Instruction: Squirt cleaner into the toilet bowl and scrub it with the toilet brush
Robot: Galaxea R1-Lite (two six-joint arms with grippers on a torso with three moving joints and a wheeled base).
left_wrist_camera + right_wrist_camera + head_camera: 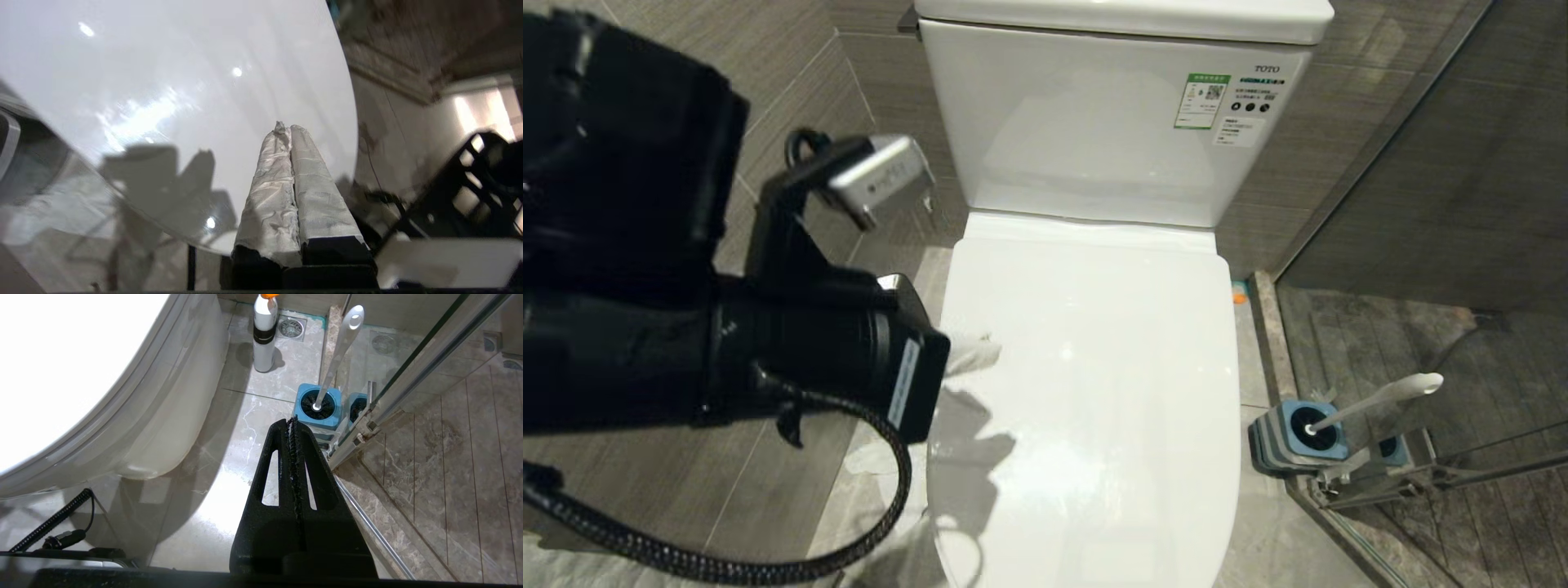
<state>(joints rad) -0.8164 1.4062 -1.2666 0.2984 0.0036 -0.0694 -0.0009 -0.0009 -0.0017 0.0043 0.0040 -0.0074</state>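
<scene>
The toilet bowl is hidden under its shut white lid. My left gripper hovers over the lid's left edge. Its white-taped fingers are pressed together with nothing between them, above the glossy lid. The toilet brush stands in a blue-and-grey holder on the floor right of the toilet, its white handle leaning right. My right gripper hangs shut and empty above the floor tiles just short of that holder and handle. A cleaner bottle is in view.
A white bottle with an orange cap stands on the floor beside the toilet's base. A glass shower door in a metal frame runs close to the right of the holder. The cistern backs the lid. A floor drain lies by the bottle.
</scene>
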